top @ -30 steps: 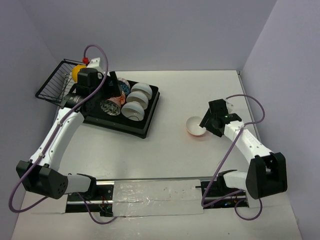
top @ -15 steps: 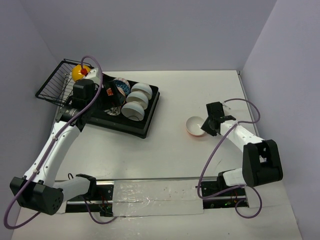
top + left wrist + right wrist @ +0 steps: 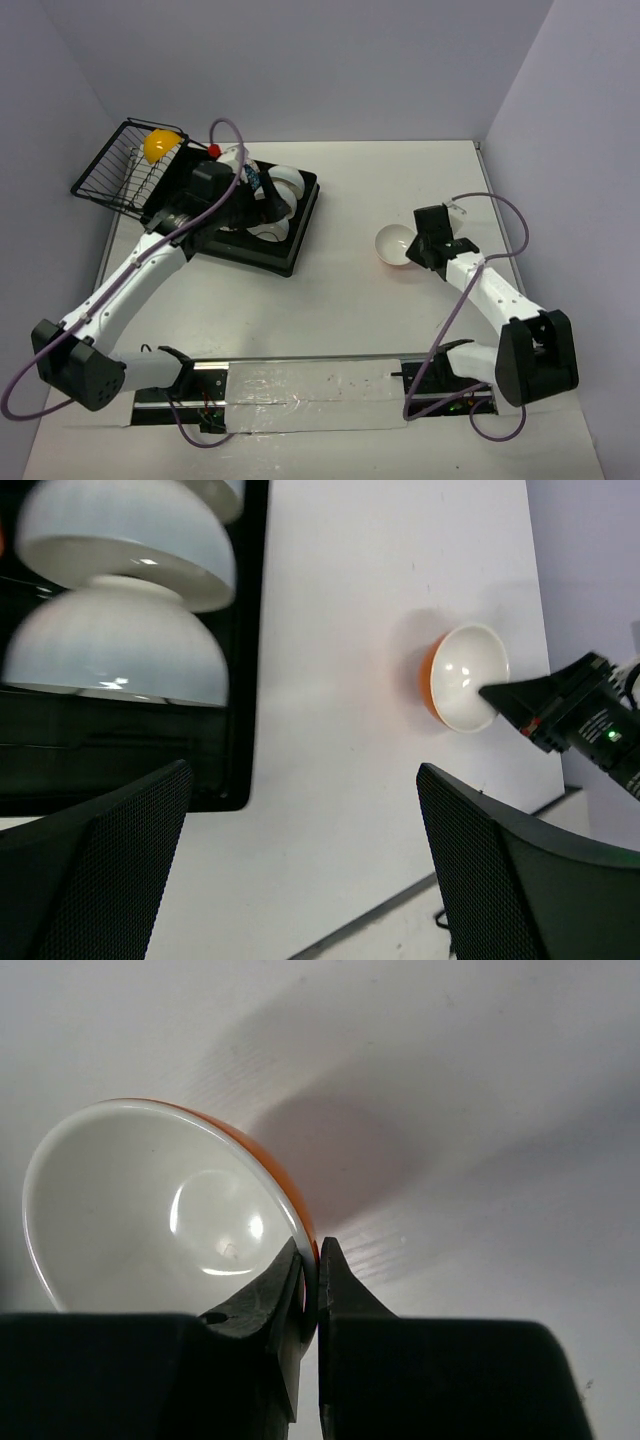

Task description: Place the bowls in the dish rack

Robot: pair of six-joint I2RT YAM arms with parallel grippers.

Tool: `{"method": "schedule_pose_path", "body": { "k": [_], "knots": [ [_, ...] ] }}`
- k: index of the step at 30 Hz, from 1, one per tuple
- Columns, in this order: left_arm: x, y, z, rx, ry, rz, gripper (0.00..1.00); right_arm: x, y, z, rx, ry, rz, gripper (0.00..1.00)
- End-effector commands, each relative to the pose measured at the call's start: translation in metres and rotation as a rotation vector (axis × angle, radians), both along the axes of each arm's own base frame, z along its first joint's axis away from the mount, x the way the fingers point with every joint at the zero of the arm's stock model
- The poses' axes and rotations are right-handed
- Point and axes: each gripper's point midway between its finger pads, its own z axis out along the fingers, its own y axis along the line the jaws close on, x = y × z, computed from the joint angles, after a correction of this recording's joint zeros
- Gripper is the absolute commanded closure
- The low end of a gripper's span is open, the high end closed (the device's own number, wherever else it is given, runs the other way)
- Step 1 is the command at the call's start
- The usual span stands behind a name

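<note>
An orange bowl (image 3: pixel 393 246) with a white inside lies on the table right of centre, tilted. My right gripper (image 3: pixel 416 246) is shut on its near rim; in the right wrist view the orange bowl (image 3: pixel 160 1210) has one fingertip inside and one outside, right gripper (image 3: pixel 311 1272). The black dish rack (image 3: pixel 296 245) sits at the back left and holds white bowls (image 3: pixel 285 183), partly hidden by my left arm. A yellow bowl (image 3: pixel 160 145) rests in the rack's wire basket (image 3: pixel 115 175). My left gripper (image 3: pixel 262 192) hovers over the rack, open and empty, left gripper (image 3: pixel 305 880).
The left wrist view shows two white bowls (image 3: pixel 115 650) on edge inside the rack's rim (image 3: pixel 245 680), and the orange bowl (image 3: pixel 465 675) with the right gripper's fingers (image 3: pixel 520 692) on it. Grey walls close in the table at the back and sides.
My right gripper has closed on the orange bowl's rim and tipped the bowl. My left arm has swung right, from the basket end to over the rack's bowls.
</note>
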Motion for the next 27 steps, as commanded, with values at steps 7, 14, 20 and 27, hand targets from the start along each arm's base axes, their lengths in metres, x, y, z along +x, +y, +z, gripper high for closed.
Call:
{"method": "schedule_pose_path", "body": {
  "k": [7,14,20,27],
  "knots": [
    [-0.001,-0.089,0.012,-0.005,0.006,-0.092,0.01,0.007,0.058,0.091,-0.006,-0.219,0.138,1.0],
    [-0.008,-0.132,0.0,0.061,0.039,-0.148,0.04,0.003,0.082,0.125,0.061,-0.278,0.17,1.0],
    [-0.011,-0.145,-0.011,0.145,0.041,-0.147,0.13,0.002,0.088,0.134,0.081,-0.287,0.179,1.0],
    [-0.011,-0.154,-0.024,0.182,0.046,-0.142,0.29,-0.001,0.096,0.138,0.094,-0.283,0.202,1.0]
  ]
}}
